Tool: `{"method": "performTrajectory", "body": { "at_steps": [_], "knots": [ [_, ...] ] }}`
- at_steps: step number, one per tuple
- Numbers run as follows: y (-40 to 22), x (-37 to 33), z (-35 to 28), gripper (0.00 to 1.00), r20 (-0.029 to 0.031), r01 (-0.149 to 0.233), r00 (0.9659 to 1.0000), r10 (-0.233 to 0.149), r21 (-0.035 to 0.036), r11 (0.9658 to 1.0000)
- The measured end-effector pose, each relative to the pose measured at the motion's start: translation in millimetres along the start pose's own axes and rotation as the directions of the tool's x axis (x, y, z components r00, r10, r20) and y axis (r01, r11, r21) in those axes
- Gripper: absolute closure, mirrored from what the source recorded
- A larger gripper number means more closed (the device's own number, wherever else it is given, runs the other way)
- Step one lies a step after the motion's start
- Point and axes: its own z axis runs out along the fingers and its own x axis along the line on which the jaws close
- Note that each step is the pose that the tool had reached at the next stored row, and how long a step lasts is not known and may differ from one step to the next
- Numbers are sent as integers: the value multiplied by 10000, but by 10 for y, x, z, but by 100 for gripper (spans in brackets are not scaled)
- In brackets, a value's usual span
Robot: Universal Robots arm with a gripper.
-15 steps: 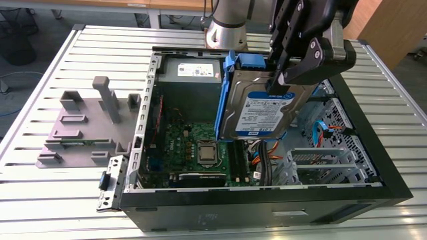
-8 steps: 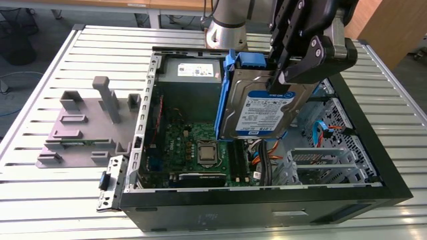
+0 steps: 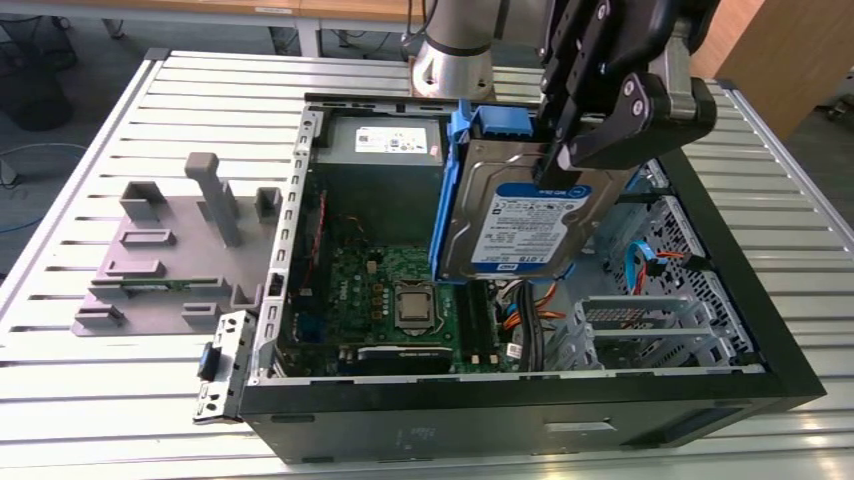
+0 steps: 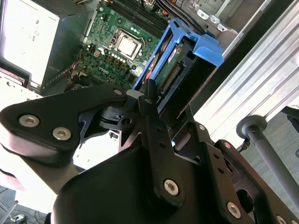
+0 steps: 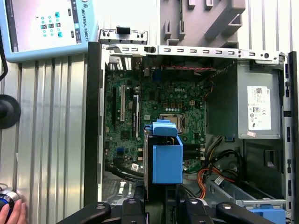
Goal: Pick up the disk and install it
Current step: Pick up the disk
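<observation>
while aloft above the open computer case (image 3: 534, 425) — the disk (image 3: 523, 218), upright, jaws clamped on its upper end

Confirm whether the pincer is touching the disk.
Touching. The exterior view shows the pincer clamped on the disk, holding it upright over the computer case.

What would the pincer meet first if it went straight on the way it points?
Likely the motherboard inside the case, near the processor socket, the disk in the pincer touching first. Depth is unclear; the cables nearby might come first.
</observation>
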Motion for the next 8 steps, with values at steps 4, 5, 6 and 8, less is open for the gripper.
{"method": "performTrajectory", "body": {
  "at_steps": [4, 5, 6, 8],
  "knots": [
    [-1, 51, -4, 65, 0, 0, 10000, 0, 1, 10000],
    [-1, 67, -5, 65, 0, 0, 10000, 0, 0, 10000],
    [-1, 84, -6, 65, 0, 0, 10000, 0, 1, 10000],
    [-1, 111, -9, 65, -1, -1, 10000, 1, 0, 10000]
  ]
}}
